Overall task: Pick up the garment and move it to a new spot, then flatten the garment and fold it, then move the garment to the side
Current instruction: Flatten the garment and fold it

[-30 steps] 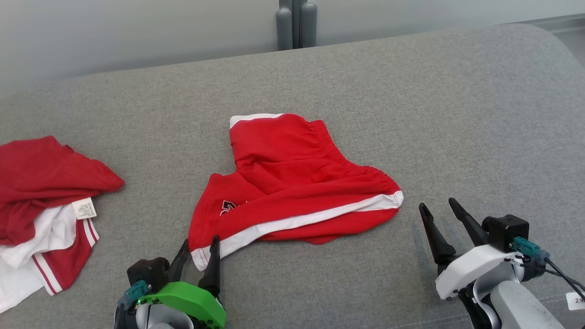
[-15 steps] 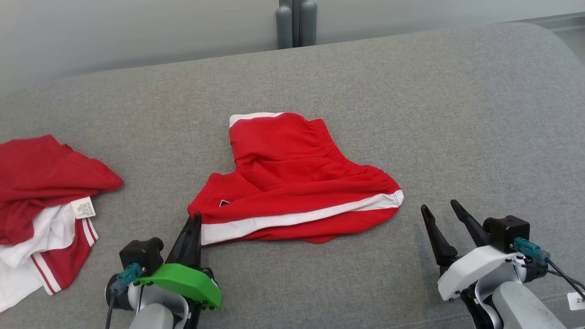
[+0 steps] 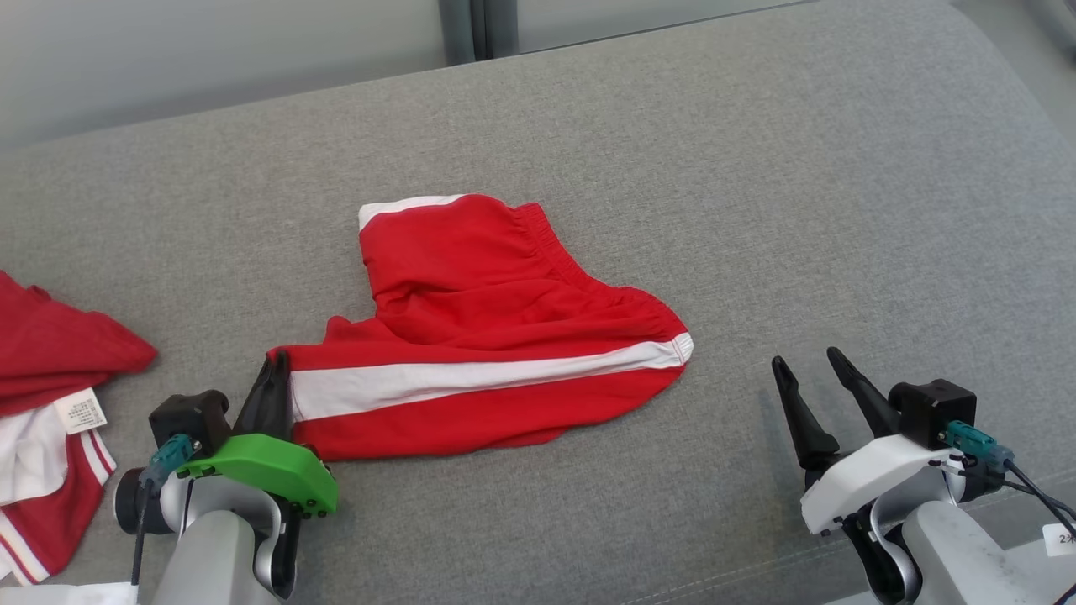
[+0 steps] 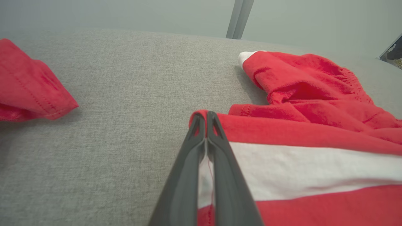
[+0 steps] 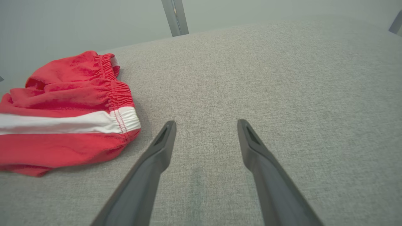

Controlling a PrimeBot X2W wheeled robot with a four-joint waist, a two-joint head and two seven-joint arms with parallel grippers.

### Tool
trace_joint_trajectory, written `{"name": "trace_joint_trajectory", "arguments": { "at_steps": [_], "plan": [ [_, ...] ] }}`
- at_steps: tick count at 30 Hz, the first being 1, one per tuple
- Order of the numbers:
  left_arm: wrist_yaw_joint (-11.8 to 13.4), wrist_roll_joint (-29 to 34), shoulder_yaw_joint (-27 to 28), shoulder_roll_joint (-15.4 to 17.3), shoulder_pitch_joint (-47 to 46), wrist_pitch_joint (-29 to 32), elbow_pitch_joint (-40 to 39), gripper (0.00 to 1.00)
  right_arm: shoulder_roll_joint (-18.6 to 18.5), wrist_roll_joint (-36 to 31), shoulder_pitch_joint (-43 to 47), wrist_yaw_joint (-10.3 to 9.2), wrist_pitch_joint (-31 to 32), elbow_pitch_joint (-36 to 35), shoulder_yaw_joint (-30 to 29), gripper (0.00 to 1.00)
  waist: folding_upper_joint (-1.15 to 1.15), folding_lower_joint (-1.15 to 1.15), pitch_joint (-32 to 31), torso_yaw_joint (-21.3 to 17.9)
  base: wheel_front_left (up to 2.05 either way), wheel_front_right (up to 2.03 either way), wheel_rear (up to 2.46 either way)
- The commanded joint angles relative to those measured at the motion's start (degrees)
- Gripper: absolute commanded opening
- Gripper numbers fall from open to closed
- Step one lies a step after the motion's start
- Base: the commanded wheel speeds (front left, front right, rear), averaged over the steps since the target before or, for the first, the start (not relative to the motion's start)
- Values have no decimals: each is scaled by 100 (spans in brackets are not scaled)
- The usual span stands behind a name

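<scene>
- Shorts (image 3: 487, 336), red w/ white side stripe, lie crumpled mid grey fabric surface (image 3: 799, 193), elastic waistband toward robot's right.
- L end effector (image 3: 276, 370) clamped tight on the shorts at stripe's left end; cloth is pinched btwn its fingers in left wrist view.
- R end effector (image 3: 805, 360) spread wide, holding nothing, over bare fabric near waistband end, not touching the shorts.
- 2nd red-and-white garment (image 3: 59, 361) bunched at far left, apart from the shorts.
</scene>
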Motion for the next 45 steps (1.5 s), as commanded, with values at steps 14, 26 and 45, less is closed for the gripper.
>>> {"name": "trace_joint_trajectory", "arguments": {
  "at_steps": [14, 26, 45],
  "plan": [
    [263, 650, 643, -68, 620, -3, -486, 100, 182, -238, 82, -6, -15, -546, -234, 100, 0, 0, -311, -58, 0, 0, 0],
    [320, 731, 562, -160, 1867, -4, -1822, 100, 397, -699, 526, -6, -15, -671, -371, 100, 0, 0, -974, 339, 0, 0, 0],
    [476, 969, 354, -158, 2438, -4, -2103, 100, 717, -1560, 1024, -6, -15, -732, -952, 100, 0, 0, -1464, 617, 0, 0, 0]
  ]
}}
